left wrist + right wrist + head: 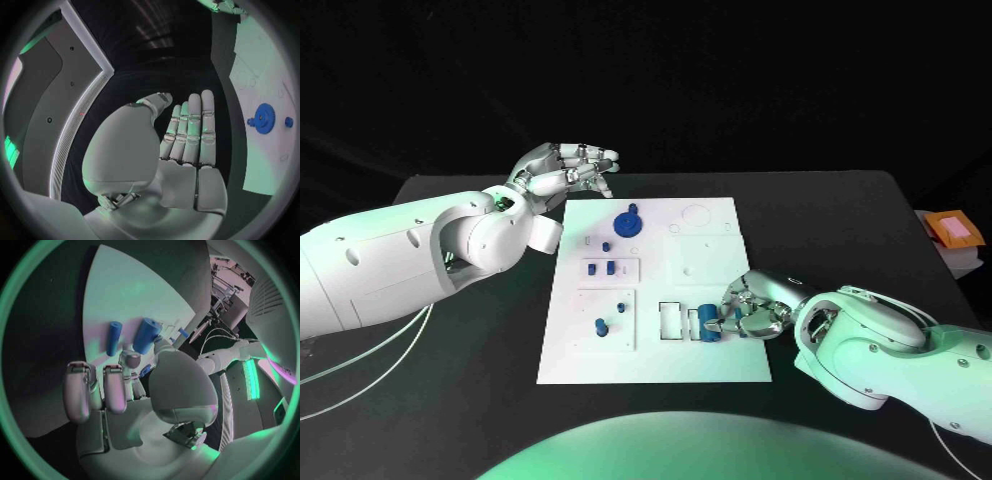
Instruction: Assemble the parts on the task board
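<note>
A white task board (pixel 718 360) lies in the middle of the black table (pixel 862 230), its long sides running from the near edge toward the far edge. The left robot hand (pixel 570 168) hovers just off the board's far left corner, above the table's far edge. In the head view its fingers look curled inward; in the left wrist view they lie straight and side by side with the thumb bent across, and nothing sits in the palm (pixel 181 150). How far it is closed I cannot tell for sure, but it holds nothing.

The right robot hand (pixel 754 305) rests over the board's near right part. Its fingers are bent down near a blue cylinder (pixel 711 322), which stands at the rectangular slots near the board's near edge. In the right wrist view the thumb tip and one finger (pixel 131 362) seem to meet the end of that blue cylinder (pixel 147 335), but the hand is well above the board and does not pinch it. A thinner blue peg (pixel 113 338) lies beside the cylinder on the white surface, apart from the fingers.

Toward the board's far edge sits a blue gear (pixel 629 221), also seen in the left wrist view (pixel 264 118) with a small blue knob (pixel 289 121) beside it. Several small blue pieces (pixel 599 269) stand in the recessed pockets along the board's left side, two more blue pieces (pixel 602 327) in the pocket nearer the near edge. An orange and pink object (pixel 952 229) sits at the table's right edge.
</note>
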Action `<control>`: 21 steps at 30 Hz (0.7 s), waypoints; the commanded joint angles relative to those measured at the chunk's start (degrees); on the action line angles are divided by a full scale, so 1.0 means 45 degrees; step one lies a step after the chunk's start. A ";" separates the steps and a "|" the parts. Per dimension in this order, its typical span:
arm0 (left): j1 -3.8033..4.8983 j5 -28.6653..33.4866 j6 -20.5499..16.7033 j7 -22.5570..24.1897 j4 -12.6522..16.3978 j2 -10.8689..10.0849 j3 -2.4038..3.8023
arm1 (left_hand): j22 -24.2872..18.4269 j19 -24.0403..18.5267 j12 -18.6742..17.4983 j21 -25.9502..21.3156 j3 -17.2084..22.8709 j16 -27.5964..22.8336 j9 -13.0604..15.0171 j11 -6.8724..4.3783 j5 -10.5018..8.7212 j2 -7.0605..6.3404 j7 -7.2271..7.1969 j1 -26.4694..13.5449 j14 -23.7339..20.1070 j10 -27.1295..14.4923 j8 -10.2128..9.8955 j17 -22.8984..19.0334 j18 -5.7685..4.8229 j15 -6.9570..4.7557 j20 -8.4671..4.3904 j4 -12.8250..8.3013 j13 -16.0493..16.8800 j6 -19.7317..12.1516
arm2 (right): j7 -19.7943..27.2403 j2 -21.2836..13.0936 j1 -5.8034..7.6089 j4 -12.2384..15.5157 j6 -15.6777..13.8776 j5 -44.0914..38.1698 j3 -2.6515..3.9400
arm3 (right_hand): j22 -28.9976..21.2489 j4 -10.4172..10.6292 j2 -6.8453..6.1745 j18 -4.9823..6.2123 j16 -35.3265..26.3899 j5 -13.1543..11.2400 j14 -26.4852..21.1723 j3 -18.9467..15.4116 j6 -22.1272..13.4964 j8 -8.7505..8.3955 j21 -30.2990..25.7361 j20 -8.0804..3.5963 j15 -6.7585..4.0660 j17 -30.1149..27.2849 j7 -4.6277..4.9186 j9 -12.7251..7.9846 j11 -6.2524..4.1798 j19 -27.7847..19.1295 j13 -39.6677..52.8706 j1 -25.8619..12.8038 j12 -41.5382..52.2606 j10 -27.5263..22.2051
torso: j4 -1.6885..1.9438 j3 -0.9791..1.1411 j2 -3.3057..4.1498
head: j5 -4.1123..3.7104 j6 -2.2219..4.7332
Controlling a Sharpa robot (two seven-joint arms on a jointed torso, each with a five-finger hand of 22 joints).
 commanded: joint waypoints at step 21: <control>0.0013 0.0043 0.0175 0.0002 0.0097 -0.0036 -0.0010 | 0.0021 -0.0061 0.0085 0.0082 0.0015 -0.0038 -0.0015 0.0013 0.0027 0.0100 -0.0032 -0.0050 -0.0117 -0.0099 -0.0040 -0.0027 0.0129 -0.0007 0.0007 -0.0069 0.0007 0.0081 | -0.0620 0.0399 -0.0112 -0.0096 0.0492 -0.0391 -0.0042 | 0.2920 -0.0195 0.0605 -0.0215 0.0453 0.0616 0.0815 -0.0284 0.0490 -0.0046 0.0409 -0.0148 -0.0219 0.0883 -0.0110 -0.0057 -0.0125 0.0811 0.1690 0.1520 0.1279 0.0705 | -0.0017 -0.0006 0.0028 | -0.0006 0.0002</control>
